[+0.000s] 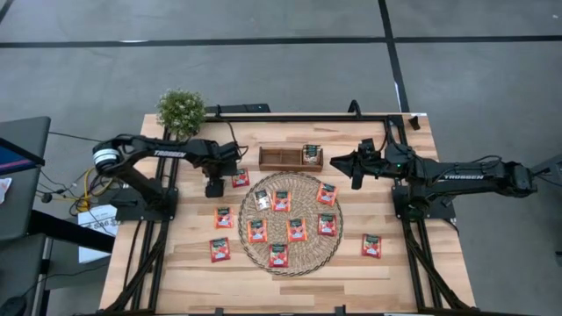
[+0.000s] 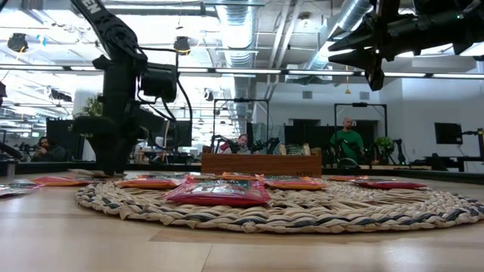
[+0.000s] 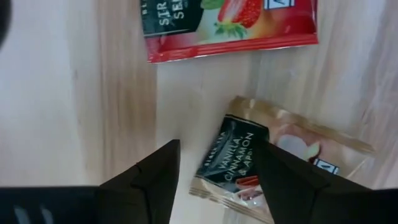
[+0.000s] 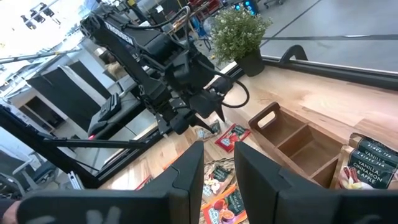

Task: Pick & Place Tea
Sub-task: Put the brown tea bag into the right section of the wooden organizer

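Note:
Several red-orange tea sachets lie flat on the round straw mat [image 1: 290, 222], and others lie on the bare table, among them one [image 1: 240, 178] beside my left gripper. My left gripper [image 1: 213, 186] points down at the table, open. In the left wrist view its fingers [image 3: 155, 180] stand on either side of a beige sachet [image 3: 233, 168] lying flat on the wood, below a red sachet [image 3: 230, 25]. My right gripper [image 1: 338, 162] hangs open and empty in the air [image 2: 336, 47] by the right end of the wooden tray [image 1: 290, 158]. The tray's right compartment holds upright beige sachets [image 4: 367, 165]. My left gripper comes from above with its fingers astride the beige sachet's near corner [image 3: 214, 186]. One finger [image 3: 286, 180] covers part of the sachet. I cannot tell whether either finger touches it. The sachet lies flat on the table.
A small potted plant [image 1: 181, 110] stands at the far left corner. The tray's left and middle compartments [image 4: 292, 140] show bare wood. Loose sachets lie at the near left [image 1: 219, 249] and near right [image 1: 371, 246] of the mat. People show in the room behind [image 2: 348, 140].

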You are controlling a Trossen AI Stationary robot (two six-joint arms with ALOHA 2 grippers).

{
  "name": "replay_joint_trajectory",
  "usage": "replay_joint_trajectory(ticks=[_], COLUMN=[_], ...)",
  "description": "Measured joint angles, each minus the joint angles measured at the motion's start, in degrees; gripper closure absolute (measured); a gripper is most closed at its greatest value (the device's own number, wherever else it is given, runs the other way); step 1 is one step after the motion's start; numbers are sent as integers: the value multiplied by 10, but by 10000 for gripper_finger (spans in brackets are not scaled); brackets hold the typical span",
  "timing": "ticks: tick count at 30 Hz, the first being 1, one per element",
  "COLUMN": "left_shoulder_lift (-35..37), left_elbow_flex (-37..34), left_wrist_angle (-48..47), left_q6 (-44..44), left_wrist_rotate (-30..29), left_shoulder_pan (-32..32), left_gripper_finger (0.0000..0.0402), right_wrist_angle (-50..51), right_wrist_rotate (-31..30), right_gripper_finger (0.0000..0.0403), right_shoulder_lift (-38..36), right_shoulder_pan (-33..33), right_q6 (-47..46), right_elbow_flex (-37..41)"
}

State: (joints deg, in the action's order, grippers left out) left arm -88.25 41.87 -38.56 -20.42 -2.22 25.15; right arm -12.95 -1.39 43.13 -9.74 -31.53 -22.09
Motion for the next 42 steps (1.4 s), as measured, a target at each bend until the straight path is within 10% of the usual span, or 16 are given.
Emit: replay_joint_trajectory(ticks=[16,31,42], left_shoulder_lift=[-15,75,128], left_elbow_flex=[-1,134,287], left_wrist_angle=[-7,-189,-134], left_q6=[16,92,132], left_wrist_rotate=[-2,-91,-217], left_shoulder_pan=[0,-18,-146], left_gripper_finger=[392,401,401], right_wrist_angle=[0,11,-86], right_wrist_rotate=[1,7,58], right_gripper_finger=[321,321,321], right_shoulder_lift=[0,0,70], right_shoulder_pan=[0,0,10], right_q6=[0,-82,-79], right_elbow_flex=[0,0,-16])
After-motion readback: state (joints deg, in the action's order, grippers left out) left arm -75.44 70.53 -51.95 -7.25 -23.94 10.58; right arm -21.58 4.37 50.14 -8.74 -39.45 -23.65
